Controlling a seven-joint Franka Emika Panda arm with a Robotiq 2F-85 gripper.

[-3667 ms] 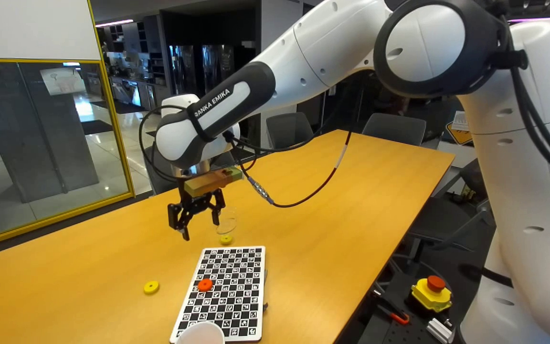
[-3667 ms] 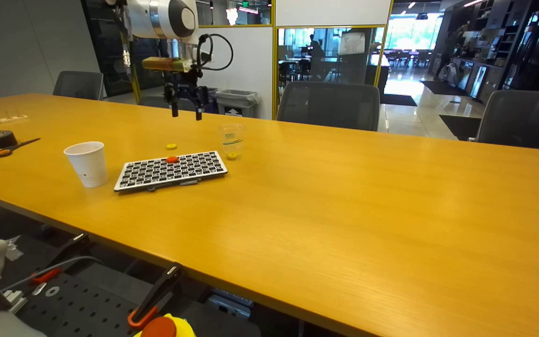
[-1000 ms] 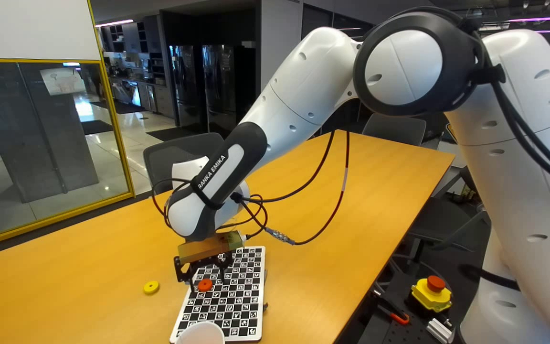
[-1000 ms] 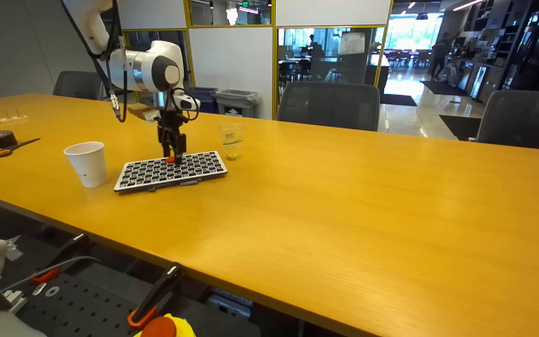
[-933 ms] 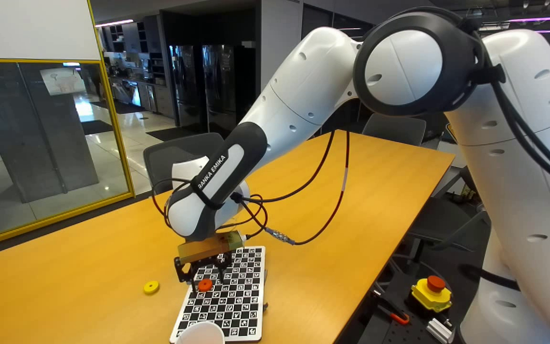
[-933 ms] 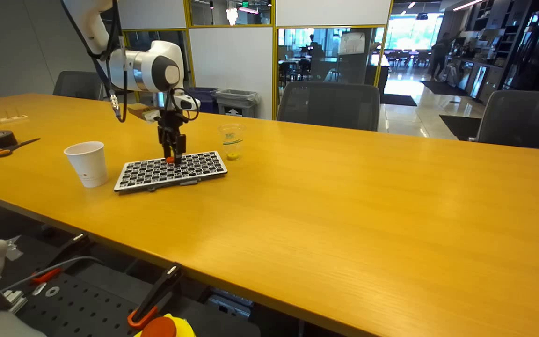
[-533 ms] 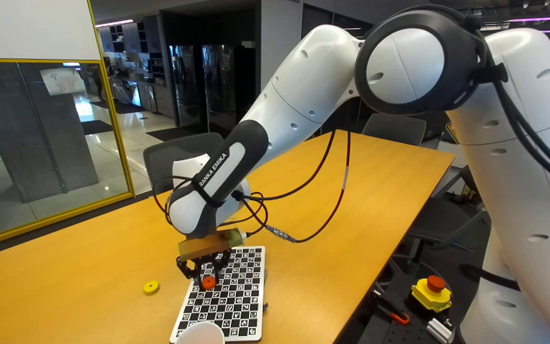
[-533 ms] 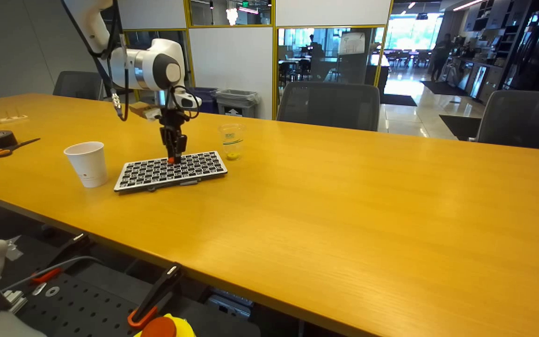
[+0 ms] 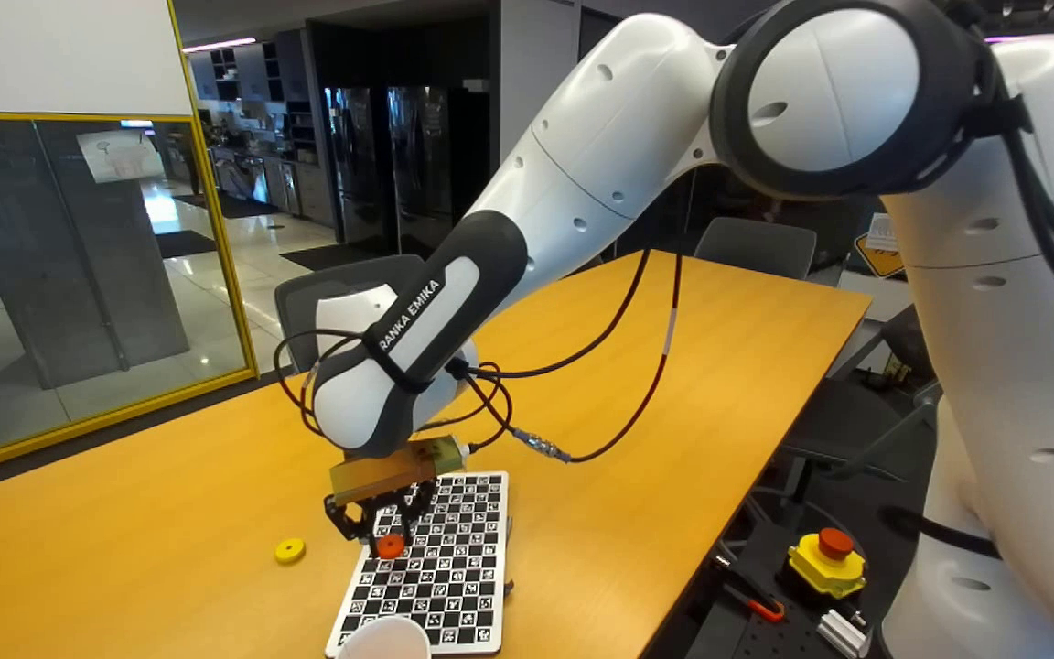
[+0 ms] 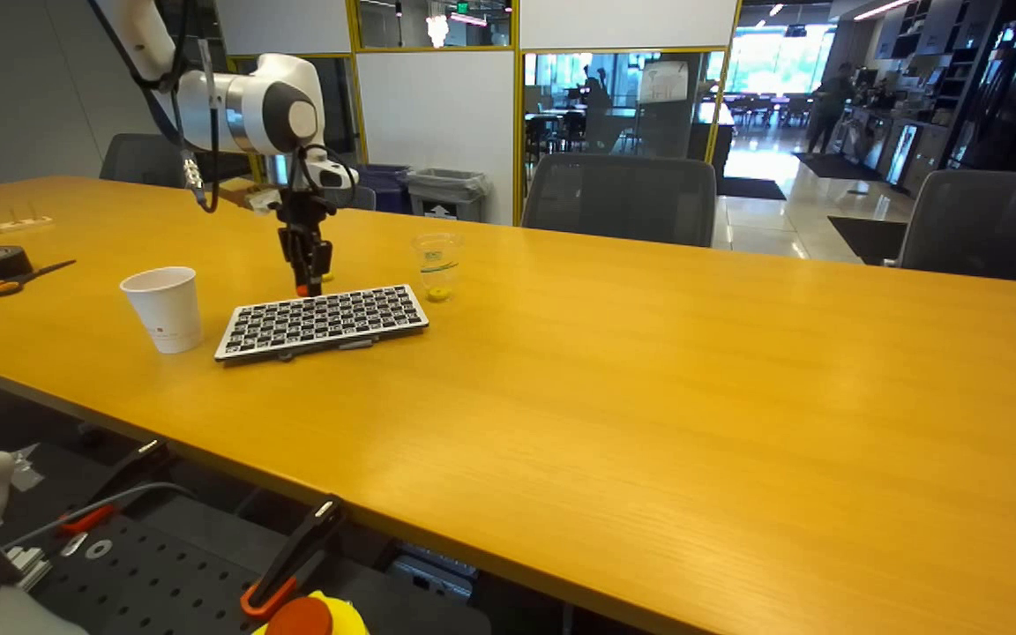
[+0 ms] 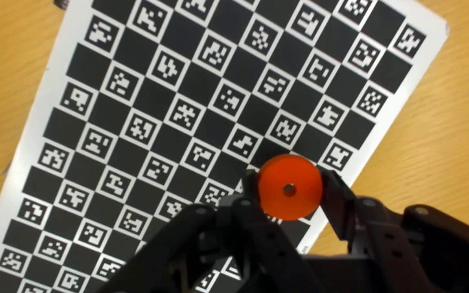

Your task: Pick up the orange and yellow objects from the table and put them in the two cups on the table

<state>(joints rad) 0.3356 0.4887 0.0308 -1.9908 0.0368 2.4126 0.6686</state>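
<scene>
Gripper grasps an orange disc over the checkered board. One yellow disc lies on the bench; a second yellow disc shows at the bottom of the clear tumbler. White paper cup stands near the checkered board.

Wht cup cut off, btm edge, ext. view.

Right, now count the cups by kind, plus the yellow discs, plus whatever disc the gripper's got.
White cup: 1
Clear cup: 1
Yellow discs: 2, one on the table, one seen at the bottom of the clear cup
Orange disc, held in the gripper: 1
Total: 5
</scene>
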